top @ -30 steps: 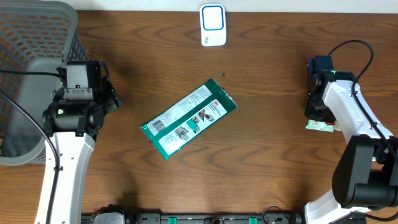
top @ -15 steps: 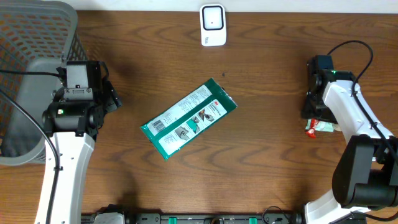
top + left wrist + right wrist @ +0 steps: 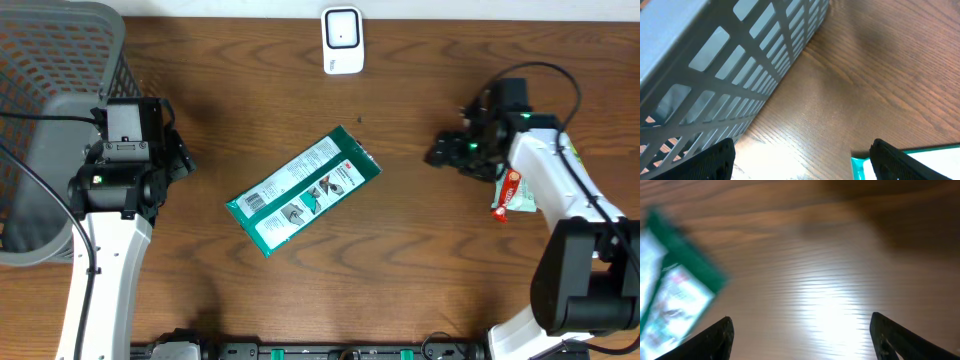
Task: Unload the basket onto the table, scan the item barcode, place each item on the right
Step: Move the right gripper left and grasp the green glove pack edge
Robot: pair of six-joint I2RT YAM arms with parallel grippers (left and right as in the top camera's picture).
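**1. Container**
- Gray mesh basket [image 3: 112,60] stands at far-left corner of tabletop [image 3: 420,290].
- Overhead view: a smooth gray area shows in its lower part. Cannot tell whether this is an item or the basket's own surface.
- L wrist view: grid wall fills upper left, w/ a pale surface behind most openings and brown behind the lowest ones. Contents not identifiable.

**2. Items outside the basket**
- Green/white packet [image 3: 305,192] lies flat at tabletop center, long axis diagonal (near-left to far-right). It is well apart from the basket and nothing grips it.
- Red/white packet [image 3: 512,190] lies on the right side, just beside right arm [image 3: 560,185], which partly covers it.

**3. Scanner**
- Scanner [image 3: 341,40] is a white unit w/ a blue-framed face, at far edge, approx. center. It is well apart from both pkts.

**4. Jaws**
- Left jaws are wide apart w/ nothing between them. Left arm [image 3: 120,165] sits just beside the basket's right wall. A corner of the green/white packet shows at lower right of L wrist view.
- Right jaws are apart w/ nothing between them. They hang over bare wood between the two pkts, left of the red/white packet and not touching it.
- R wrist view is blurred, w/ the green/white packet at its left edge.
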